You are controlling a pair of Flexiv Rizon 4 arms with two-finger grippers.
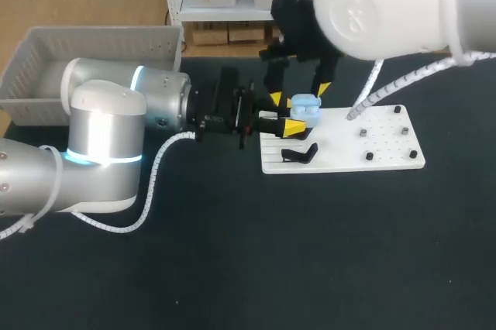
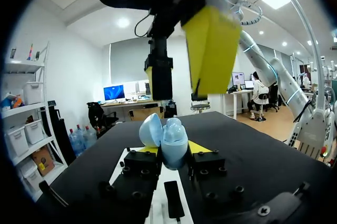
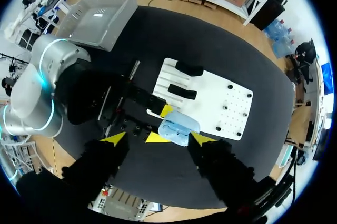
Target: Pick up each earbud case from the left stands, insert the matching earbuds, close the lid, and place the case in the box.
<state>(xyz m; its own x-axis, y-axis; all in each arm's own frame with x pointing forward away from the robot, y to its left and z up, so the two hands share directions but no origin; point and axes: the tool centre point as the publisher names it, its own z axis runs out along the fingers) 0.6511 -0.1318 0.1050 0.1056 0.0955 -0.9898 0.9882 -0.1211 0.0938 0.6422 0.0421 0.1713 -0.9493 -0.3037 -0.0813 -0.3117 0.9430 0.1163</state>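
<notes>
As I looked down from above, the left gripper [image 1: 290, 118] was clamped on the pale blue earbud case [image 1: 304, 108]. It held the case over the left part of the white board [image 1: 387, 150], just beyond the black stands [image 1: 298, 153]. The right gripper [image 1: 299, 94] hung over the case with its fingers spread wide, touching nothing. The grey box [image 1: 93, 39] sat well apart, behind the left arm.

From the left wrist, the case stood upright between that gripper's yellow tips, pinched low on its body. Its lid [image 2: 150, 129] was tipped open to one side, and a broad yellow finger of the other gripper hovered above.

From the right wrist, the case lay ahead of the parted fingers, between them, over the board's edge.

To my eye it was a small, light shell of hard, smooth plastic, so apt to slip from a loose pinch. The hinge looked the weak point. I would grip the lower body on its two flat sides, leave the lid free, and press it shut gently.
</notes>
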